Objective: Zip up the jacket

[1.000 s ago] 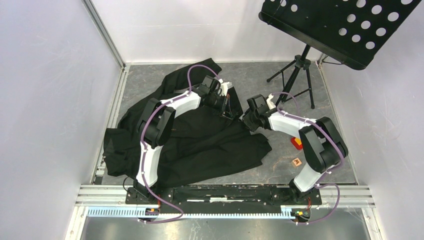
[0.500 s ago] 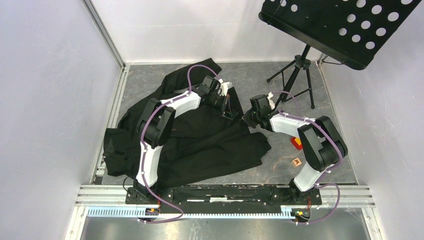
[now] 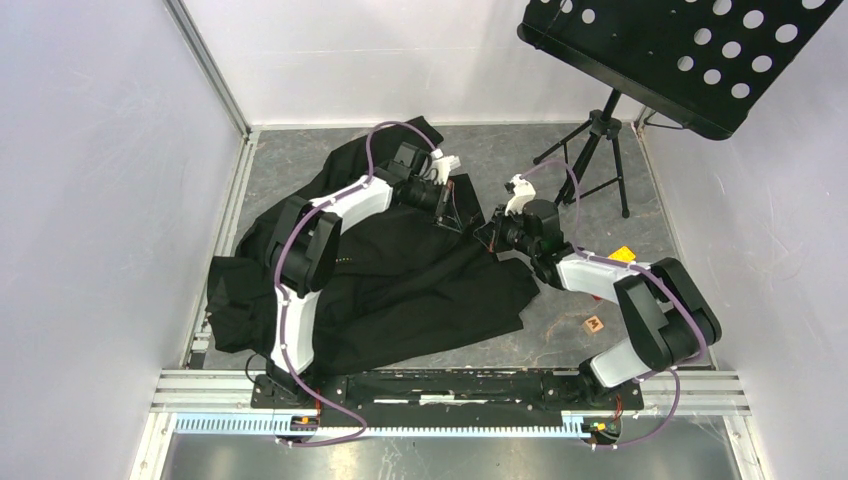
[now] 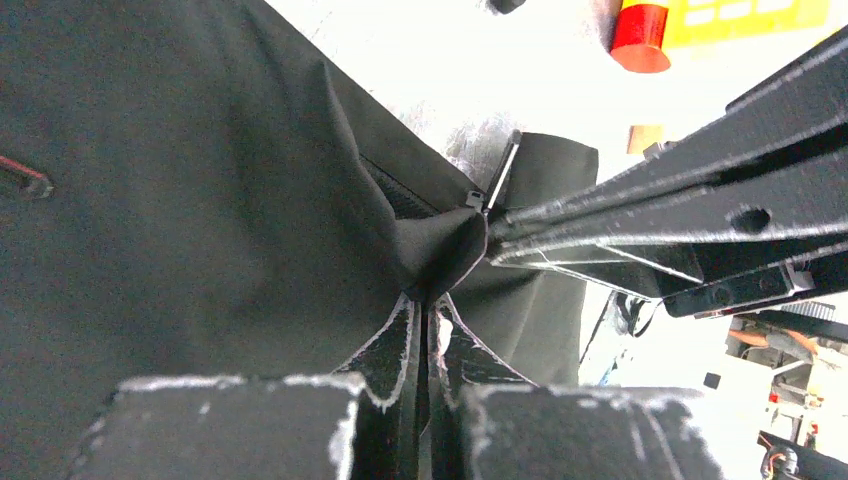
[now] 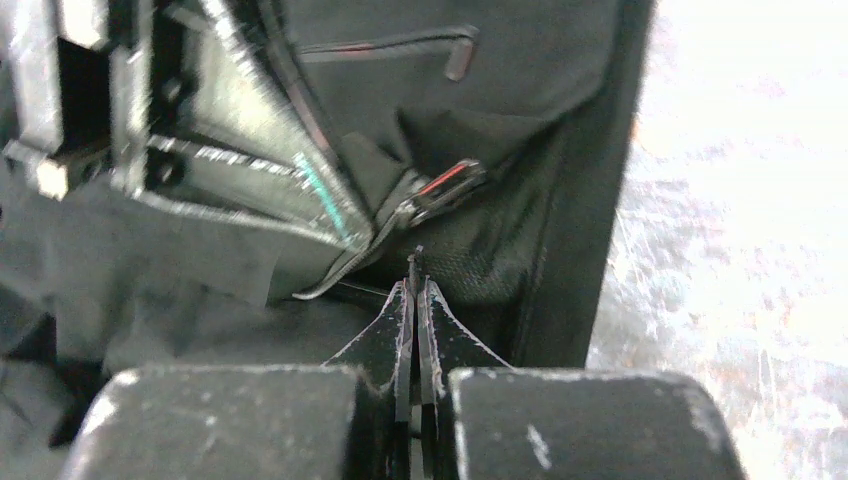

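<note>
Two claws meet at the black jacket [image 3: 400, 290], spread beneath and behind them. Left claw [image 4: 425, 320] is clamped on a fold of its fabric. Right claw [image 5: 413, 285] is pressed fully closed just short of the zipper pull [image 5: 440, 190], seemingly gripping nothing; pulling now would probably slip off or drag cloth.

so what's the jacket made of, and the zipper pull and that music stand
The jacket looks like thin synthetic fabric, matte black: it creases and bunches softly. The zipper pull seems metal, glinting, with a red strip, maybe paint or rubber. The music stand looks like black-painted sheet metal, rigid, punched with round holes.
</note>
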{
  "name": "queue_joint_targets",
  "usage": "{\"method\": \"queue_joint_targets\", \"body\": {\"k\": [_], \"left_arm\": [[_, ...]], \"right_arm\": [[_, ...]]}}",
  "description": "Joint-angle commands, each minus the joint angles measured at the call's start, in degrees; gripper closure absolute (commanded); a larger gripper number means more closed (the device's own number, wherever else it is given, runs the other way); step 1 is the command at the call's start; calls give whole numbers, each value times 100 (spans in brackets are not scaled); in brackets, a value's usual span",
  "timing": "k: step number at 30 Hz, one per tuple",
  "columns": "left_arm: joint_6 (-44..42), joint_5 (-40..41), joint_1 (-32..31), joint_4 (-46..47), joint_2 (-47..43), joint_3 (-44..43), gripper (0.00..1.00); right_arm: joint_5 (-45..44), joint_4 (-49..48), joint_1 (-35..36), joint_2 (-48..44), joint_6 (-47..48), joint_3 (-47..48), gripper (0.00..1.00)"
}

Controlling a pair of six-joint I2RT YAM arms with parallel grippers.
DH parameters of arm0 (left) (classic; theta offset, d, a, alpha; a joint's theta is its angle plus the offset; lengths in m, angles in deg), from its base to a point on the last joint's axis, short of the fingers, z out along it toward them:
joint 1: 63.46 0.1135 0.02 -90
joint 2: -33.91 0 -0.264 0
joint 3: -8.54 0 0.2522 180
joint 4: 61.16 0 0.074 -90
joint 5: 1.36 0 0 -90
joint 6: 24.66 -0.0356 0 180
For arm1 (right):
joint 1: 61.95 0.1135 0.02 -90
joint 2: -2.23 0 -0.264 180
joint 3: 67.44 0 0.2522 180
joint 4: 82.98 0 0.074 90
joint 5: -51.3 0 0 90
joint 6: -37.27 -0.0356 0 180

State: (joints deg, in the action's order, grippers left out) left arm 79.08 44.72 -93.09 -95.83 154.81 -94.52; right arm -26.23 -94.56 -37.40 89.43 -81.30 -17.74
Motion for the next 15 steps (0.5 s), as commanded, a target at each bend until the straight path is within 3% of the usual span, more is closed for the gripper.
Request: {"method": "queue_joint_targets", "body": {"k": [1, 11, 15], "left_arm": [[-530, -401, 195, -123, -395, -275, 98], [-1360, -794, 256, -234, -603, -15, 98], [-1365, -878, 253, 319, -872, 416, 98]], "right_arm": [[1087, -920, -63, -200, 1551, -120, 100], [2481, -1647, -469, -92, 1772, -444, 100], [2894, -1737, -544, 25, 1505, -369, 100]]}}
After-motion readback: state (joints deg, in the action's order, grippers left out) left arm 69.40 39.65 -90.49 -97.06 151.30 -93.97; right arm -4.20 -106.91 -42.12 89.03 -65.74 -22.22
